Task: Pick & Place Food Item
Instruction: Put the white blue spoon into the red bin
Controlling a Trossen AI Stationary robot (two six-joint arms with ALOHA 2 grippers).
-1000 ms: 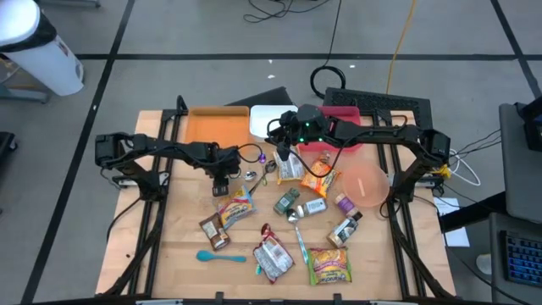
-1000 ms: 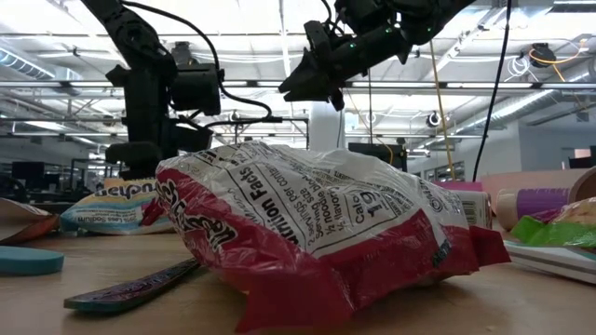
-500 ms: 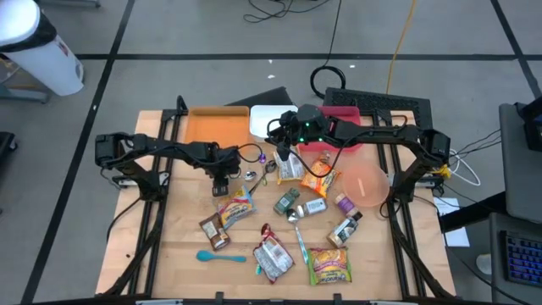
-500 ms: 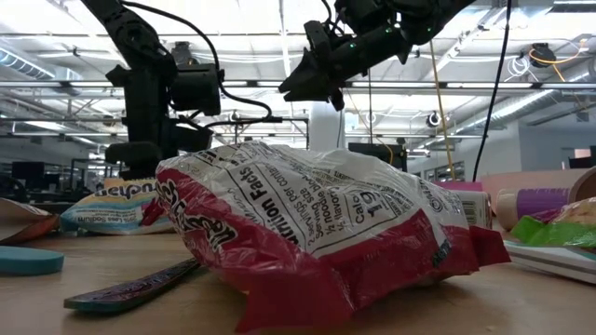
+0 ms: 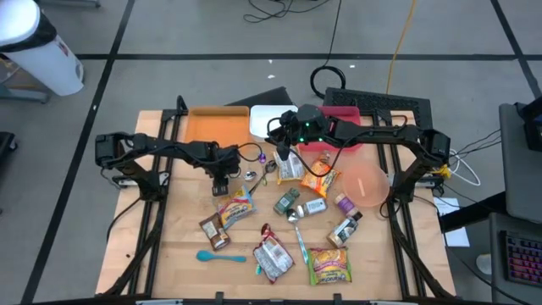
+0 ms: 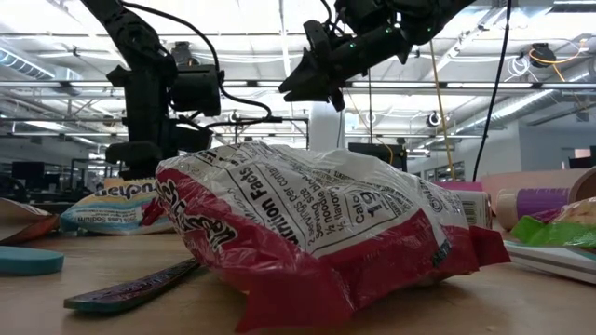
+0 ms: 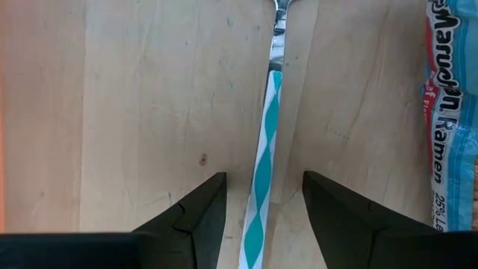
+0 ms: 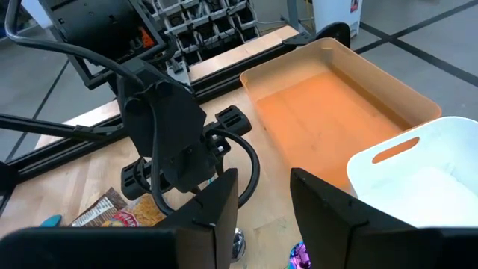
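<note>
My left gripper [image 5: 220,180] [image 7: 263,179] points down close over the wood table [image 5: 178,220], open. Its fingers stand on either side of a teal-and-white handled metal utensil that lies flat on the table, without touching it. A blue-and-red ramen packet [image 7: 448,112] [image 5: 235,206] lies flat beside it. My right gripper [image 5: 282,152] [image 8: 263,175] [image 6: 284,91] is open and empty, raised above the table's middle near an orange snack packet [image 5: 320,176]. A red-and-white snack bag [image 5: 273,257] [image 6: 317,233] lies near the front edge.
An orange tray [image 5: 216,125] [image 8: 328,112], a white bin [image 5: 273,121] [image 8: 426,172] and a red bin [image 5: 343,119] stand along the far edge. A pink bowl [image 5: 368,185], small bottles [image 5: 343,227], a green packet [image 5: 330,264] and a teal spoon [image 5: 220,256] are scattered about.
</note>
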